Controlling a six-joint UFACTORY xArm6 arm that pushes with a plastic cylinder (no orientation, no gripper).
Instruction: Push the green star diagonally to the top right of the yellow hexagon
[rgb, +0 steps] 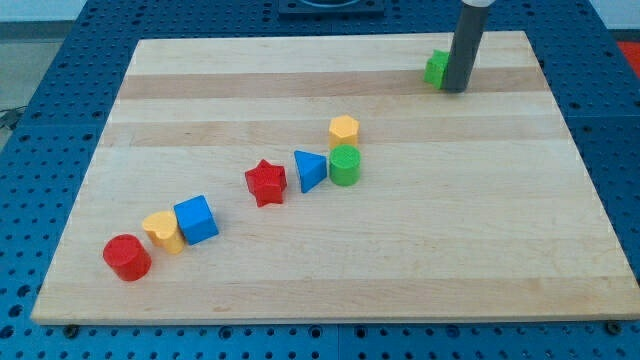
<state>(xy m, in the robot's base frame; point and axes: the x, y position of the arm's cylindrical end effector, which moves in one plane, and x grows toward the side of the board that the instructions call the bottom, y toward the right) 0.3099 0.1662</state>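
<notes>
Camera view is showing the rod's tip (455, 89) resting against the right side of the green star (436, 68), near the surface's (420, 250) top right edge. This tool is a plain rod, gripping nothing. The yellow hexagon (344, 128) is sitting well apart, lower left, touching the green cylinder (345, 166).

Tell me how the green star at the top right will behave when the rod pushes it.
The green star looks like a small rigid block lying flat on the smooth wooden board, so it should slide rather than roll or tip. Its points may make it rotate off line if pushed off-centre. My tip sits right beside it on the view's right, partly hiding it.
</notes>
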